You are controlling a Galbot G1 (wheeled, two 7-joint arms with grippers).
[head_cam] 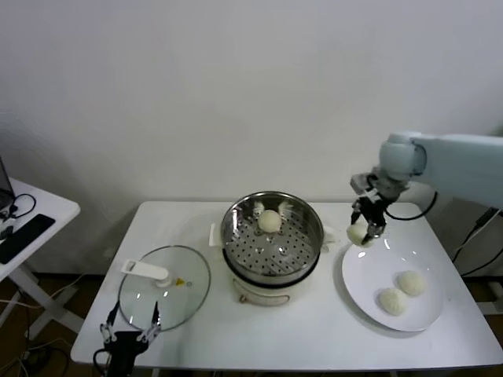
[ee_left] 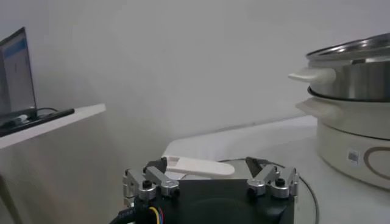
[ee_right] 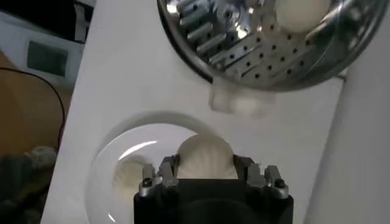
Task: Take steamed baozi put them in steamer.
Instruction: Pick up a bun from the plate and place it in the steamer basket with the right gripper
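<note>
The steel steamer stands mid-table on its cream base, with one baozi inside at the back. My right gripper is shut on a baozi and holds it in the air over the back-left rim of the white plate, right of the steamer. In the right wrist view the held baozi sits between the fingers, with the steamer ahead. Two more baozi lie on the plate. My left gripper is open and empty at the table's front-left edge.
A flat glass lid with a white handle lies left of the steamer, just beyond my left gripper. A small side table with a dark device stands at the far left. The wall is behind the table.
</note>
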